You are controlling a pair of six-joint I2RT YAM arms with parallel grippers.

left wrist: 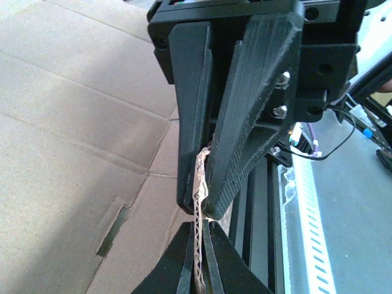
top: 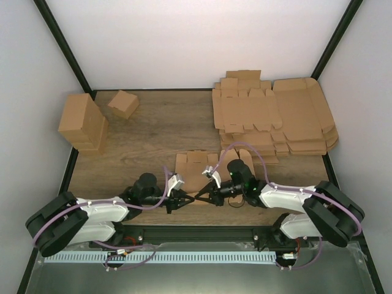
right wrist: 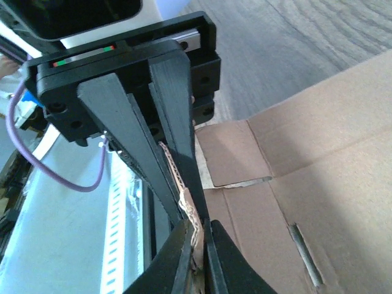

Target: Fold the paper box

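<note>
The paper box is a flat brown die-cut sheet lying on the wooden table at the near middle. Its near edge is raised, and both grippers pinch it there, tip to tip. My left gripper is shut on that corrugated edge, as the left wrist view shows, with the sheet spreading to the left. My right gripper is shut on the same edge in the right wrist view, where the sheet spreads to the right. The edge looks crumpled between the two pairs of fingers.
A stack of much larger brown sheets lies at the back right. A tall cardboard block and a small folded carton stand at the back left. A metal rail runs along the near edge.
</note>
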